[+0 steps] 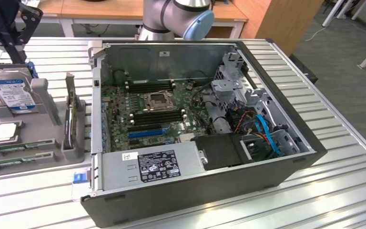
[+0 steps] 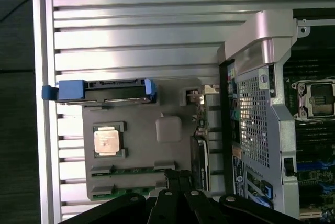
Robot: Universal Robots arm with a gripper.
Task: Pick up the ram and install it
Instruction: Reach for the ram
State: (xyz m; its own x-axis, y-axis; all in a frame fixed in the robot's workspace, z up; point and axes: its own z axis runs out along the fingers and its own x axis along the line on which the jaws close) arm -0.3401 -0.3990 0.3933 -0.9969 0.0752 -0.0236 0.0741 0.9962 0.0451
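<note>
Overhead, your wrist view lists the grey holder tray point(image 2: 141, 111) and its contents. The hard drive point(image 2: 104, 90) stands on edge between blue rails, and the processor chip point(image 2: 107, 141) sits in its pocket. The ram point(image 2: 131, 170) is two green sticks lying side by side in the tray's slots, neither lifted.

Your exterior view adds the whole open computer case point(image 1: 202, 191), the motherboard point(image 1: 157, 102) with its blue slots point(image 1: 146, 132), the power supply point(image 1: 154, 164), and the arm's base point(image 1: 170, 19) behind the case.

Arm pose: you will find the gripper point(image 1: 6, 36) hanging high over the tray's far end, at the exterior view's left, well apart from the ram.

Fingers point(image 2: 172, 182): pressed together, pinching nothing.
</note>
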